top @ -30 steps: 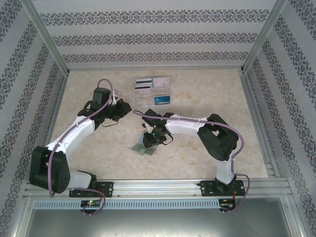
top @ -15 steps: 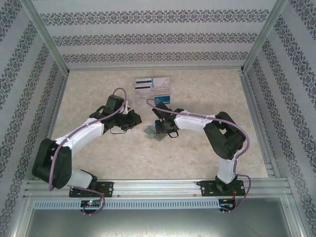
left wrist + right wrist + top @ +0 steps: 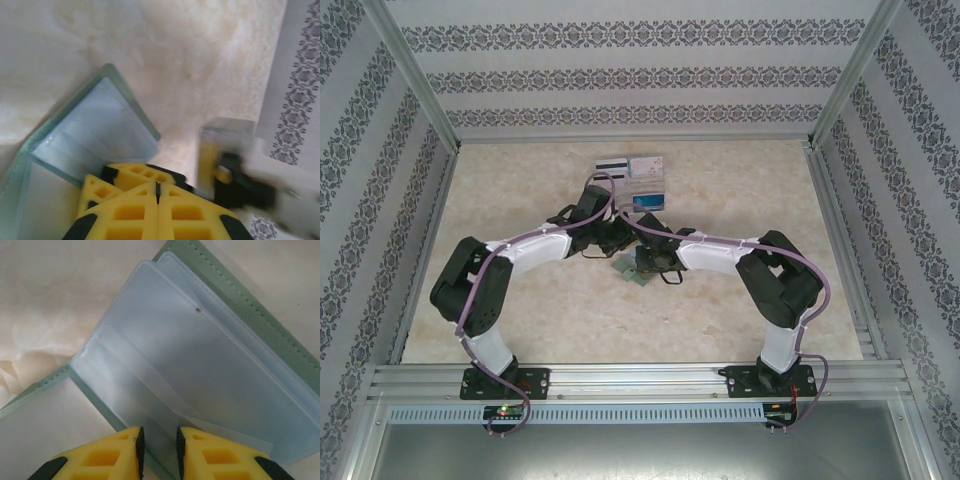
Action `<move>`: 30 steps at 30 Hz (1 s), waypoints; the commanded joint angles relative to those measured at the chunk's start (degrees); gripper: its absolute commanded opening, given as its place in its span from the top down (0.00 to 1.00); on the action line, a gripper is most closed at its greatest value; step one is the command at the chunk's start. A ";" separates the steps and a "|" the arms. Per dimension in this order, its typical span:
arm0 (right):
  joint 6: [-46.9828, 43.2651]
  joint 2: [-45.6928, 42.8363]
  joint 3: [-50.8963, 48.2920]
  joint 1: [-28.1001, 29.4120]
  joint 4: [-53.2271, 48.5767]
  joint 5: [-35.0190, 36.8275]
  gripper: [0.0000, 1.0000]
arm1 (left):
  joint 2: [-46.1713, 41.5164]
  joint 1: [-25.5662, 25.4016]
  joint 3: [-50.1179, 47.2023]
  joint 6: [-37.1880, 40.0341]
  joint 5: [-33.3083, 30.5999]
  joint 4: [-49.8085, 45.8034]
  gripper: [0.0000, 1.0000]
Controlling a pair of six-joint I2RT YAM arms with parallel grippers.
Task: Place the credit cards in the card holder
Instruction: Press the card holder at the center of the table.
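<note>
The left claw [image 3: 157, 186] is closed, its yellow pads pressed flat together with nothing between them. It hangs just over the edge of the open holder [image 3: 95, 132], which lies spread on the pale worktop [image 3: 520, 180] with its blue-green pockets up. From above, the two arms meet over the middle and cover most of the holder, leaving only a green corner between them. The right claw [image 3: 159, 442] is almost closed, with a narrow slit between its pads; a clear pocket leaf by the fold lies beneath that slit and is not pinched. Behind both claws, apart from the holder, the cards [image 3: 632, 172] lie at the back of the worktop: a striped one left, a pale one right, and a blue card [image 3: 648, 203] nearer.
</note>
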 commanded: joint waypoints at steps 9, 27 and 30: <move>1.40 -0.82 -2.54 0.26 1.64 -0.12 0.73 | 0.43 -0.46 -7.94 -2.68 -2.39 3.00 1.00; -0.72 -2.45 0.42 -2.89 3.92 -12.18 0.67 | -1.83 -0.90 -13.37 0.95 -3.67 -1.93 1.00; -4.56 -6.20 3.70 -5.99 0.69 -18.31 0.65 | -2.30 -0.90 -12.05 2.81 -4.84 -4.92 1.00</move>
